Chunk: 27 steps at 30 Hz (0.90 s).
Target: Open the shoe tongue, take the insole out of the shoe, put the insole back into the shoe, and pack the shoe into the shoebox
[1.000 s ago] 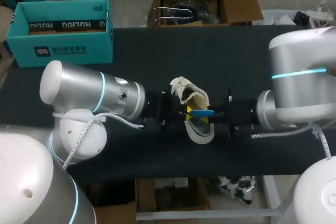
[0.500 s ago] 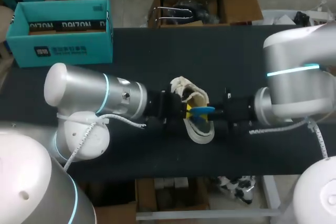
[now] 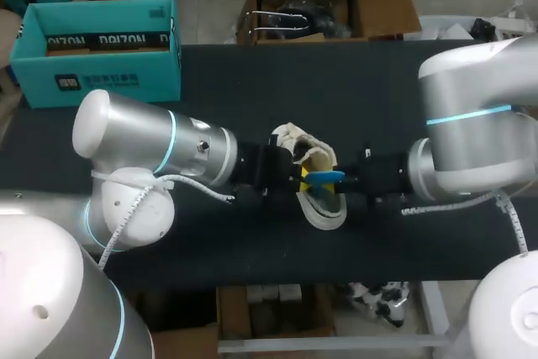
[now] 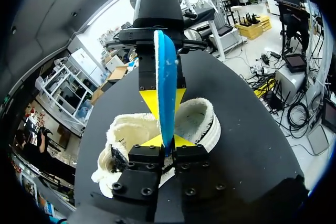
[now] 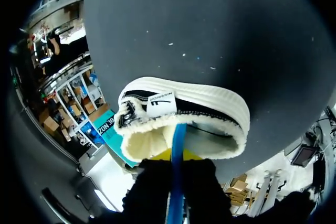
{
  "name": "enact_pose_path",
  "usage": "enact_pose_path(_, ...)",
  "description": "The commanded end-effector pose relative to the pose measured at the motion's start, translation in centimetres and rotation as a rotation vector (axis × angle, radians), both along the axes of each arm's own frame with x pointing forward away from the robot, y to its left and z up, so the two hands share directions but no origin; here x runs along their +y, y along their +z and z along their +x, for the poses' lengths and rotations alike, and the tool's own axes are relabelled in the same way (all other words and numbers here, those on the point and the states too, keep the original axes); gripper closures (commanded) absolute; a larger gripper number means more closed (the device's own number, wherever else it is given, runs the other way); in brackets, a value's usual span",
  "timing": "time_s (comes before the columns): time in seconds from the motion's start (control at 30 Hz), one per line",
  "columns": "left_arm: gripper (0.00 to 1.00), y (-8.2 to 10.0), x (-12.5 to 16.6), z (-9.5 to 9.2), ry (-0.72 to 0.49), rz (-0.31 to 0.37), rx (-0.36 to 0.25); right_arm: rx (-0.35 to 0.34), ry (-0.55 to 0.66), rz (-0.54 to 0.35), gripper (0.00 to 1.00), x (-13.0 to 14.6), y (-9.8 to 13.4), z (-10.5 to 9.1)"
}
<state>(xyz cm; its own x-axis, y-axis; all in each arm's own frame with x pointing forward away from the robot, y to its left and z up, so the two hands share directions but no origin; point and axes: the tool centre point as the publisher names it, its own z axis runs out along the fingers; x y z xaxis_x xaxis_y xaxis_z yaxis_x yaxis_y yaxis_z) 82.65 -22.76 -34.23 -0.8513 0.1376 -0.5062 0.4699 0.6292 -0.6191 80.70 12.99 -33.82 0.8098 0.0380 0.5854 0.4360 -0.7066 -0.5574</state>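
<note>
Insole: the blue insole stands on edge over the mouth of the shoe, strung between the two arms. I can't tell whether its lower edge touches the fleecy lining.
Right gripper: the right gripper has its fingers squeezed nearly together on one end of the insole, one finger on each face.
Left gripper: the left gripper looks the same to me, its fingers almost closed and pinching the other end of the thin blue edge.
Shoe: it lies on the dark worktop midway between the arms with its cream lining showing. Nothing holds it down.
Shoebox: the teal shoebox sits open at the far left corner, well apart from all this.
Risk, two-handed hold: with both ends pinched, any mismatch between the arms would buckle the insole or drag it out of one pair of fingers.
Risk, going in: entering on edge, the insole could catch on the fleece collar and fold instead of lying flat in the sole.
Risk, loose shoe: a push from the insole could tip the shoe or skid it along the worktop.
Risk, crowding: the grippers are almost nose to nose over the shoe, so a small overshoot would knock them together.
</note>
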Motion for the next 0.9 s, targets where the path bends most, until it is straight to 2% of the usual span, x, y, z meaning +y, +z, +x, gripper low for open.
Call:
enact_pose_path(0.03, 0.60, -0.1, 0.1, 0.0, 0.004, 0.006, -0.001, -0.031, -0.008, 0.010, 1.00, -0.3, 0.3, -0.7)
enact_pose_path(0.13, 0.53, -0.2, 0.1, 0.2, 0.010, 0.005, 0.001, -0.053, 0.005, 0.018, 1.00, -0.2, 0.2, -0.8)
enact_pose_path(0.27, 0.57, -0.4, -0.1, 0.2, 0.021, -0.001, -0.004, -0.073, 0.018, 0.025, 1.00, -0.2, 0.0, -0.8)
enact_pose_path(0.3, 0.66, -0.4, -0.1, 0.3, 0.023, -0.004, -0.005, -0.087, 0.027, 0.030, 1.00, -0.2, -0.1, -0.8)
enact_pose_path(0.4, 0.71, -0.4, -0.3, 0.4, 0.034, -0.016, -0.017, -0.102, 0.040, 0.033, 1.00, -0.3, -0.3, -0.7)
enact_pose_path(0.43, 0.81, -0.4, -0.3, 0.4, 0.037, -0.025, -0.023, -0.102, 0.040, 0.032, 1.00, -0.3, -0.3, -0.7)
enact_pose_path(0.47, 1.00, -0.3, -0.4, 0.3, 0.038, -0.028, -0.024, -0.104, 0.041, 0.029, 1.00, -0.3, -0.4, -0.6)
enact_pose_path(0.73, 1.00, -0.1, -0.4, 0.6, 0.051, -0.024, -0.067, -0.137, 0.057, 0.001, 1.00, -0.2, -0.3, 0.1)
enact_pose_path(0.9, 1.00, -0.6, -0.3, 1.0, 0.067, -0.009, -0.084, -0.126, 0.057, -0.014, 1.00, 0.0, -0.9, 1.0)
